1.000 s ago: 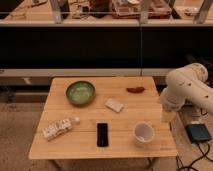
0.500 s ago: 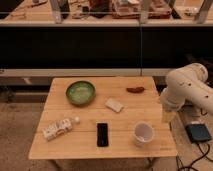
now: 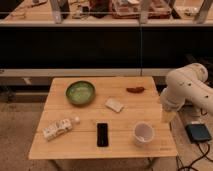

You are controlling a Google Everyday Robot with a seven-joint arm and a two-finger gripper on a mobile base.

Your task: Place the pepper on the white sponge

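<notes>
A small reddish-brown pepper (image 3: 135,90) lies on the wooden table (image 3: 125,150), near its far right part. A white sponge (image 3: 114,104) lies flat near the table's middle, to the left of and a little in front of the pepper. My white arm (image 3: 186,91) hangs at the table's right edge. My gripper (image 3: 168,116) points down beside that edge, to the right of and in front of the pepper, holding nothing that I can see.
A green bowl (image 3: 80,92) stands at the back left. A white cup (image 3: 143,133) stands at the front right, close to my gripper. A black phone (image 3: 102,134) and a lying bottle (image 3: 60,128) are at the front. A dark box (image 3: 199,132) sits on the floor.
</notes>
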